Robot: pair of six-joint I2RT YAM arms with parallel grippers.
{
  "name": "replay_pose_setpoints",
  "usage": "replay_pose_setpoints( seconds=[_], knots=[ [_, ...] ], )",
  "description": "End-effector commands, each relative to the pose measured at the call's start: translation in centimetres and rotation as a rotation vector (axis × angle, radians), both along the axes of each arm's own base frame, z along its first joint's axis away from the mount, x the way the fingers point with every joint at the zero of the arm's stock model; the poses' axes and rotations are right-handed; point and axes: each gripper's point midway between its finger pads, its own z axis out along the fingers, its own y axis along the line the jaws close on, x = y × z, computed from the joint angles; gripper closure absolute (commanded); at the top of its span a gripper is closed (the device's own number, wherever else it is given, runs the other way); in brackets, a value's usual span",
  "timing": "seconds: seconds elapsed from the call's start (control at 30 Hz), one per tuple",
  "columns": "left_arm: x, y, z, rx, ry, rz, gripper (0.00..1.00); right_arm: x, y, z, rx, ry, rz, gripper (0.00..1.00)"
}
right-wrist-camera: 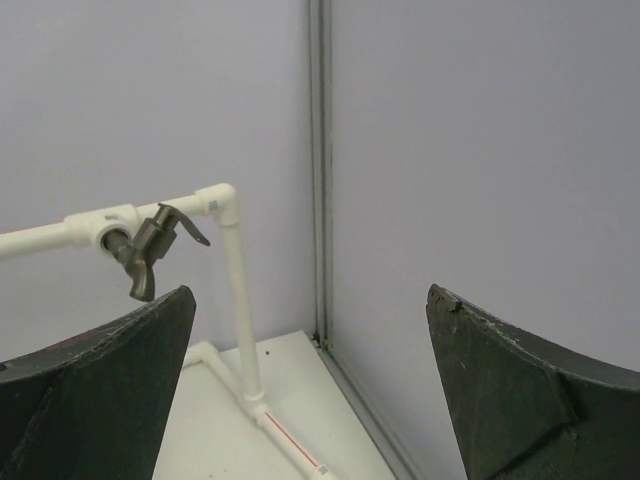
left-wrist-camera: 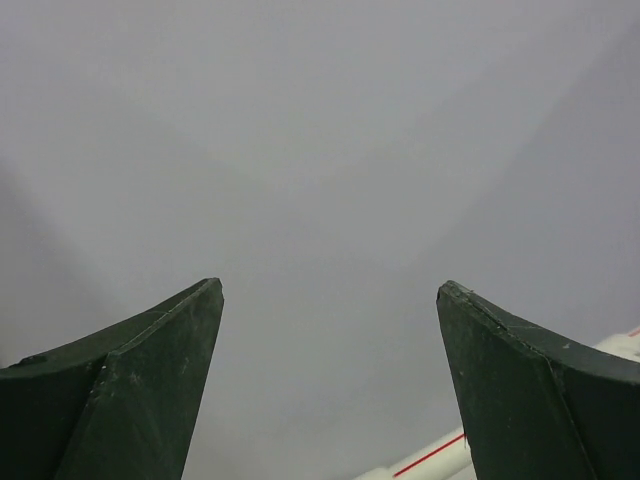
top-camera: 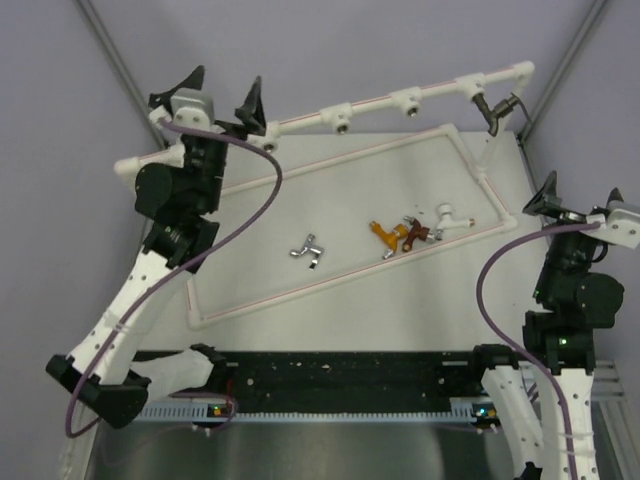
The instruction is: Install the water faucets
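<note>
A dark grey faucet (top-camera: 497, 108) sits screwed into the rightmost socket of the raised white pipe rail (top-camera: 370, 100); it also shows in the right wrist view (right-wrist-camera: 150, 245). A silver faucet (top-camera: 308, 251), an orange-gold faucet (top-camera: 385, 234), a reddish-brown faucet (top-camera: 415, 234) and a white faucet (top-camera: 447, 218) lie loose on the table inside the pipe frame. My left gripper (top-camera: 222, 95) is open and empty, raised at the rail's left end; it also shows in the left wrist view (left-wrist-camera: 330, 290). My right gripper (top-camera: 578, 203) is open and empty at the far right, also seen in the right wrist view (right-wrist-camera: 310, 300).
The white pipe frame (top-camera: 330, 280) lies flat on the table with a red stripe along it. Empty sockets (top-camera: 342, 122) sit on the rail. Grey walls and an aluminium corner post (right-wrist-camera: 318, 170) close in the back and right. A black rail (top-camera: 350, 375) runs along the near edge.
</note>
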Motion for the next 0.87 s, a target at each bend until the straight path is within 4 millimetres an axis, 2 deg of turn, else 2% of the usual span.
replay_pose_setpoints(
  seconds=[0.0,0.1,0.2,0.3,0.43,0.6,0.83],
  knots=[
    [-2.9,9.4,-1.5,-0.181,0.065,0.350,0.06,-0.2,-0.9,0.8,0.018,-0.012,-0.051,0.01],
    [-5.2,13.0,-3.6,-0.197,0.117,0.475,0.06,0.5,-0.3,1.1,0.013,-0.012,-0.019,0.01],
    [-7.5,15.6,-5.5,-0.198,0.143,0.558,0.06,1.2,0.1,1.6,0.011,-0.020,0.008,0.01],
    [-10.2,18.2,-6.4,-0.237,0.145,0.627,0.06,1.3,0.0,2.7,-0.006,-0.036,-0.003,0.01],
    [-13.3,20.5,-6.4,-0.237,0.110,0.673,0.06,1.2,-0.1,4.3,-0.027,-0.065,-0.016,0.01],
    [-15.3,22.0,-6.1,-0.253,0.078,0.701,0.06,1.1,0.0,4.8,0.010,-0.090,-0.001,0.01],
    [-15.0,21.8,-7.0,-0.232,0.089,0.706,0.06,1.5,0.1,4.8,0.043,-0.091,0.017,0.01]
  ],
)
